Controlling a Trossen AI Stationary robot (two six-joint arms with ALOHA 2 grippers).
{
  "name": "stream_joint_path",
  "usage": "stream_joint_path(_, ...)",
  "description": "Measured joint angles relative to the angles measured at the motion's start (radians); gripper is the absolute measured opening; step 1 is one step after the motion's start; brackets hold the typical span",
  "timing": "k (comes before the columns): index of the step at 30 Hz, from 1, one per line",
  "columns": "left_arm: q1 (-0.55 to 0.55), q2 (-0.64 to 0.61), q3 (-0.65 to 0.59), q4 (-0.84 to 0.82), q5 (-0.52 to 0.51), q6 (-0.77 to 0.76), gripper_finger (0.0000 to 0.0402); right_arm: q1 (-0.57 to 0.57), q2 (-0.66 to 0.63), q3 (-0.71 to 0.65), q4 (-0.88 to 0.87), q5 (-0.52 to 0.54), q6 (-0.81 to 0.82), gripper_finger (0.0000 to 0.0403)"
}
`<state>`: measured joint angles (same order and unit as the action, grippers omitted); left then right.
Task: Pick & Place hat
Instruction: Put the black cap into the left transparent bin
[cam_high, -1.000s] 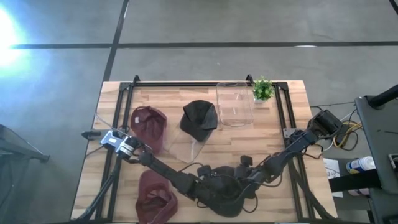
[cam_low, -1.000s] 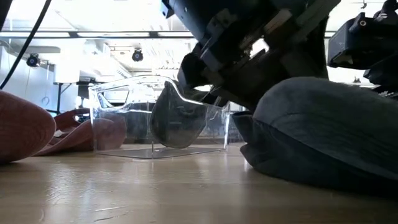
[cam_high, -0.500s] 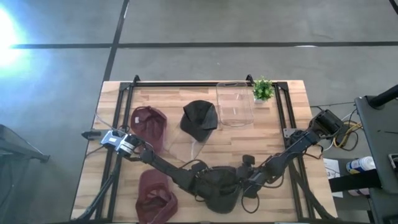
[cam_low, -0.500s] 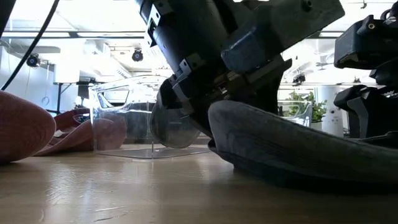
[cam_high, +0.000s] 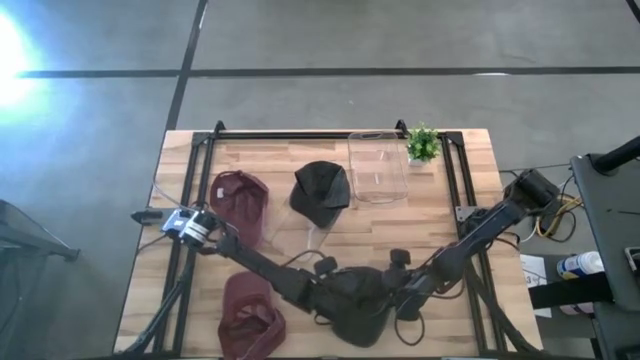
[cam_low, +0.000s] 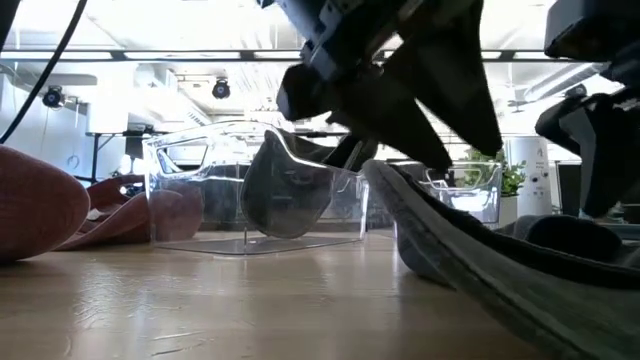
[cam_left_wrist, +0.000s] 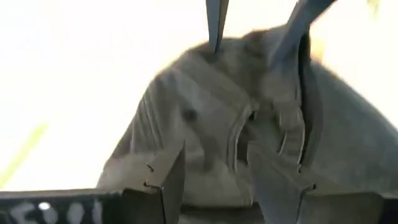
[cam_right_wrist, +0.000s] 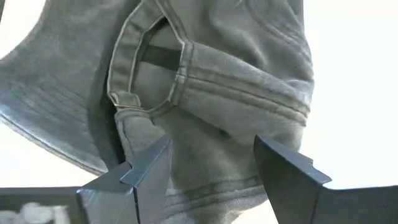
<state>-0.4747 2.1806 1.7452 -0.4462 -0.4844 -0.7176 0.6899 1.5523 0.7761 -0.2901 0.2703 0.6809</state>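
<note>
While both grippers stand part open above it, limp grey hat (cam_high: 355, 305) rests on the table.

Near the table's (cam_high: 470, 300) front edge, a hat (cam_high: 355, 305) is sitting between the left gripper (cam_high: 322, 300) and the right gripper (cam_high: 400, 298). To its left another hat (cam_high: 250, 315) is lying; behind that, a third (cam_high: 240, 205). A fourth hat (cam_high: 320, 190) is resting mid-table, with a clear bin (cam_high: 378, 167) and plant (cam_high: 422, 145) standing at the back right.
</note>
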Motion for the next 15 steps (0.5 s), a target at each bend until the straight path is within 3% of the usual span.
stream_joint_path(6, 0.000, -0.060, 0.011, -0.004, -0.050, 0.009, 0.0167, 0.000, -0.057, 0.002, 0.006, 0.015, -0.027, 0.0224)
stream_joint_path(9, -0.028, -0.093, 0.012, -0.085, -0.042, -0.021, 0.0167, 0.000, -0.061, 0.002, 0.016, 0.014, -0.053, 0.0224)
stream_joint_path(15, -0.113, -0.122, -0.009, -0.220, 0.080, -0.323, 0.0167, 0.000, -0.056, 0.003, 0.052, 0.007, -0.100, 0.0224)
